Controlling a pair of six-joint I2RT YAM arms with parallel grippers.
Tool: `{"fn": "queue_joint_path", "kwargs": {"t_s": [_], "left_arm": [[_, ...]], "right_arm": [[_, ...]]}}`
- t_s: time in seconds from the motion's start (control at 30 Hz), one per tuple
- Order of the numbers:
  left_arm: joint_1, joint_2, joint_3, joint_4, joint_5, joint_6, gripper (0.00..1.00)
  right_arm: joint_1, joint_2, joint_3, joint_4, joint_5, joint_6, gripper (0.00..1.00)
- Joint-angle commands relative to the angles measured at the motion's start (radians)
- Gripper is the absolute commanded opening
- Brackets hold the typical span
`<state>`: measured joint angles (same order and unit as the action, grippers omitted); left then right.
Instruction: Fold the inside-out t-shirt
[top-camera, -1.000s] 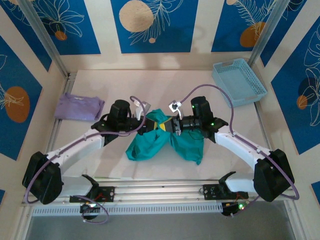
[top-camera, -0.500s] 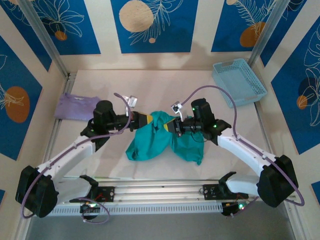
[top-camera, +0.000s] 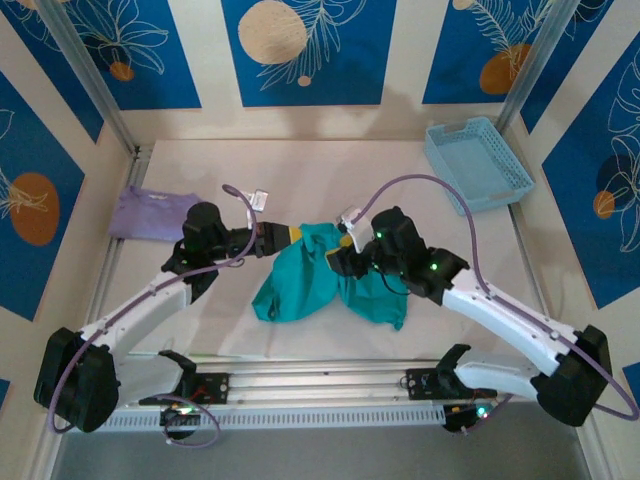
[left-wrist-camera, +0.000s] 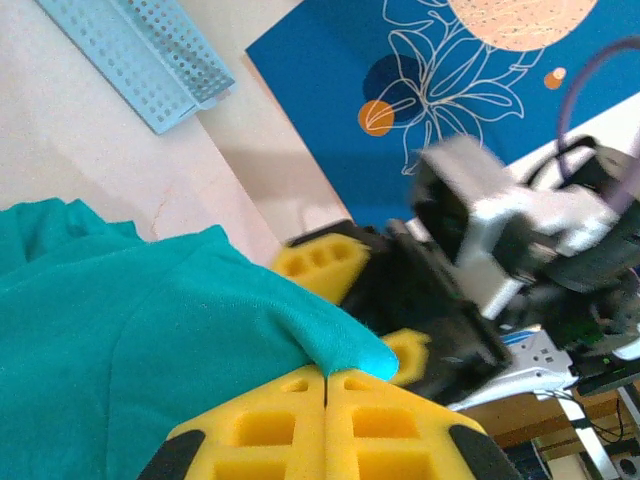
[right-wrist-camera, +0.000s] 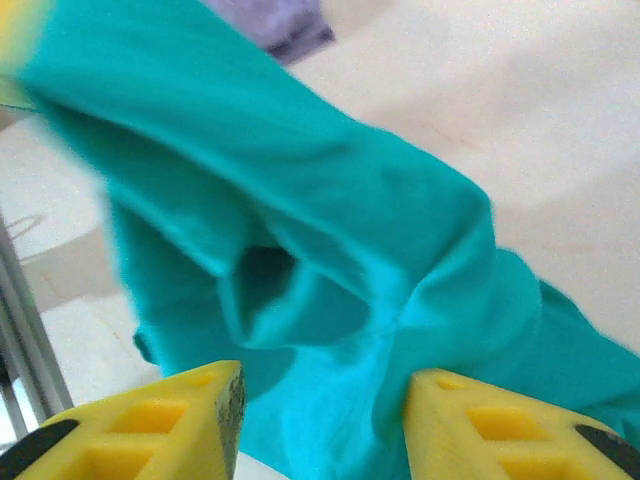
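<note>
One teal t-shirt (top-camera: 300, 285) bunched, left tool (left-wrist-camera: 326, 385) pinching it, right tool (right-wrist-camera: 322, 388) parted

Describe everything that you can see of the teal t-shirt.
The t-shirt is plain teal soft cloth, with no print. It lies crumpled in a bunched heap on the middle of the table, not yet folded. The left jaws are shut on a raised edge of it; the right jaws stand open close to its folds.

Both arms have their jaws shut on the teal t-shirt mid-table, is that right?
Only the left gripper is shut on the teal t-shirt. The right gripper has its jaws open, with the cloth in front of them, as the right wrist view shows.
</note>
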<state>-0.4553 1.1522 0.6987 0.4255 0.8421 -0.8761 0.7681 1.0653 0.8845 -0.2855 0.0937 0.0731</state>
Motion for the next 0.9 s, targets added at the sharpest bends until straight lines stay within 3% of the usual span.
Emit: {"fn": "queue_joint_path", "kwargs": {"t_s": [0.0,0.1,0.2,0.57,0.8,0.87], "left_arm": [[0.010,-0.034,0.028,-0.031,-0.011,0.041,0.00],[0.009,-0.037,0.027,-0.035,-0.014,0.043,0.00],[0.007,-0.040,0.030,-0.038,-0.012,0.045,0.00],[0.007,-0.042,0.033,-0.047,-0.007,0.059,0.00],[0.007,-0.037,0.033,-0.056,-0.012,0.073,0.00],[0.007,-0.037,0.033,-0.056,-0.012,0.074,0.00]], "right_arm": [[0.033,-0.031,-0.035,0.104,-0.033,-0.082,0.39],[0.042,-0.003,-0.041,0.162,-0.147,-0.054,0.30],[0.041,0.053,-0.031,0.194,-0.200,-0.022,0.27],[-0.009,0.207,0.014,0.250,-0.211,0.062,0.32],[-0.029,0.181,0.002,0.293,-0.286,0.079,0.26],[-0.036,0.177,-0.005,0.304,-0.308,0.086,0.19]]}}
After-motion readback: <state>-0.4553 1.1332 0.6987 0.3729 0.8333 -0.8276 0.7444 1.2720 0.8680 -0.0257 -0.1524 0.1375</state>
